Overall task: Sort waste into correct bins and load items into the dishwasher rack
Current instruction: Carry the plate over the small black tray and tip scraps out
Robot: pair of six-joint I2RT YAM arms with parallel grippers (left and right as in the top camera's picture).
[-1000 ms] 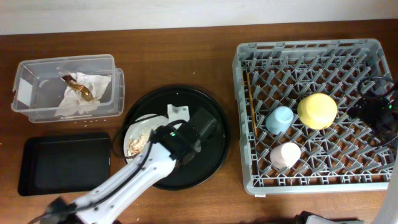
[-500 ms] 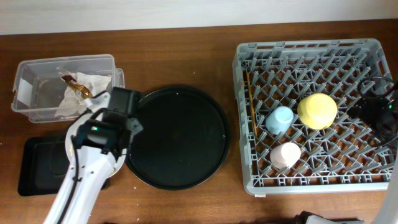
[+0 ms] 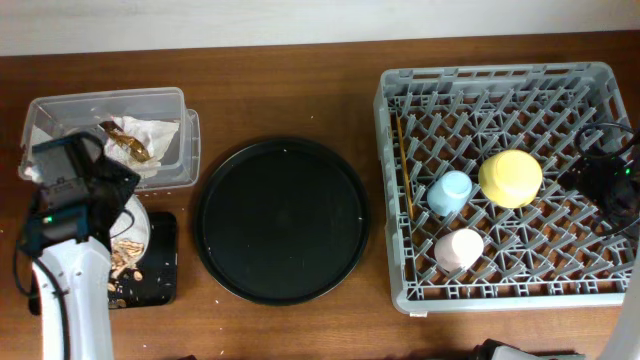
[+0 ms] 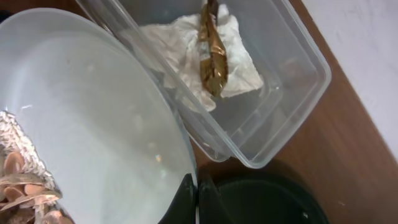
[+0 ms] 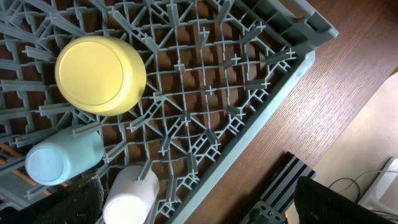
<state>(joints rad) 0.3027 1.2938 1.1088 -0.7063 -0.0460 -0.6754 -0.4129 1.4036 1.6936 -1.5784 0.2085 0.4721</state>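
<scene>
My left gripper (image 4: 194, 202) is shut on the rim of the round white-grey plate (image 4: 93, 118) and holds it tilted over the small black tray (image 3: 162, 270). Beige food scraps (image 3: 124, 256) lie on the plate's low side, and some lie on the tray. The clear tub (image 3: 60, 125) behind holds the white napkin with a brown scrap (image 4: 211, 56). The grey rack (image 3: 500, 80) holds the blue cup (image 3: 451, 191), yellow bowl (image 3: 510, 178), pink cup (image 3: 459, 248) and chopsticks (image 3: 404, 170). My right gripper (image 5: 205, 211) is open and empty above the rack's right edge.
A big round black tray (image 3: 283, 220) lies empty on the wooden table between the tub and the rack. The tub's lid edge (image 3: 192, 145) stands next to it. A cable and a black stand are beyond the rack's right side (image 5: 280, 186).
My left arm has carried the plate from the round black tray leftward to above the small black tray. Scraps now lie on that tray. The right arm has not moved.
</scene>
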